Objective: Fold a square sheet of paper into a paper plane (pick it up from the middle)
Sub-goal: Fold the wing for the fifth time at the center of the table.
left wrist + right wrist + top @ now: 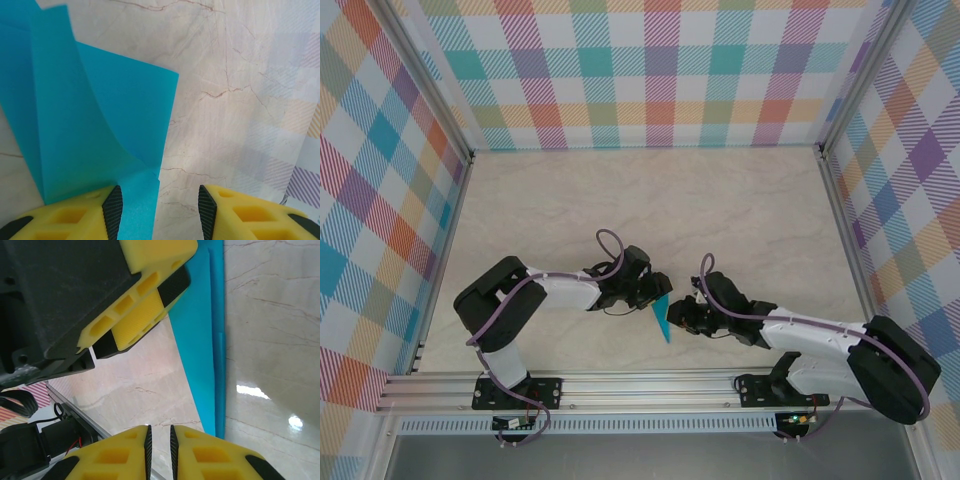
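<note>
Top external: the marble desk is walled on three sides by plaid panels, and an aluminium rail runs along its near edge. A wide bare stretch lies beyond the arms. Both arms reach inward and meet just ahead of the rail. The folded teal paper, a narrow pointed shape, sits between the left claw and the right claw, close to both.

Left wrist: the left claw is released, its pads well apart. The paper spreads up from the gap's left side and rests against one pad, with its flaps bent. Bare desk lies to the right.

Right wrist: the right claw has its pads parted by a thin slit and holds nothing. The paper stands edge-on just right of its fingers. The left claw hangs beside the sheet's upper part.
</note>
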Controlling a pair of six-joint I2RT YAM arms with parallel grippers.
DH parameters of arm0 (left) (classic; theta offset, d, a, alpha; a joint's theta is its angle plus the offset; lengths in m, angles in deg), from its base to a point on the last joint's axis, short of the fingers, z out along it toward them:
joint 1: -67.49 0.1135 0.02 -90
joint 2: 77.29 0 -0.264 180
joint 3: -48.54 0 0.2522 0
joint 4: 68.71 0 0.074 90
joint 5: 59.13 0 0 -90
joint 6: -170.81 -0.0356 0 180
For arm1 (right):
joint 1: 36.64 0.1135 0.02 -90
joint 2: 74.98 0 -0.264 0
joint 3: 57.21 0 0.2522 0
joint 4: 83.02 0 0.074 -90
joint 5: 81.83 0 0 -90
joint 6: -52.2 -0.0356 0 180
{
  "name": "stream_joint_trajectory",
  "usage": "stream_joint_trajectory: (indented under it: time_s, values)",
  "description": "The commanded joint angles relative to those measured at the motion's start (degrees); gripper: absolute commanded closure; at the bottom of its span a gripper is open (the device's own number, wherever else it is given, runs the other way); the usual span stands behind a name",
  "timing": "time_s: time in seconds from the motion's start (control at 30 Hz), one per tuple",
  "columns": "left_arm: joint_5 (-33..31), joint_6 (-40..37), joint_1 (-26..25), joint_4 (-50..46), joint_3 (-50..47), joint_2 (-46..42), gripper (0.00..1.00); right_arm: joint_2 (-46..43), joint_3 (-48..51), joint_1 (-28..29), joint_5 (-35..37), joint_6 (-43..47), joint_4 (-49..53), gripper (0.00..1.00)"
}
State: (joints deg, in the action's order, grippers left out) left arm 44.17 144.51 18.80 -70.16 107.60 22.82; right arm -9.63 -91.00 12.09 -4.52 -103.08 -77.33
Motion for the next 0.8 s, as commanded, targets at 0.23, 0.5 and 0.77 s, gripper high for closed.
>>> stream_joint_trajectory:
  time_s: [0.23, 0.5, 0.77]
  values:
    - [-2.93, 2.93, -2.12, -5.91, -3.26, 0.25, 0.52, -4.31, 1.74, -0.30, -1.70, -1.23, -0.09, 0.80]
    - [-2.93, 3.11, -2.19, -6.14, -2.94, -0.11, 0.51, 1.74, 1.29, -0.30, -4.14, -2.23, -7.00, 0.82]
    - [-3.66, 3.36, -2.13, -7.00, -2.90, -1.09, 0.51, 8.56, -0.70, -0.30, -3.75, -2.37, -10.84, 0.90]
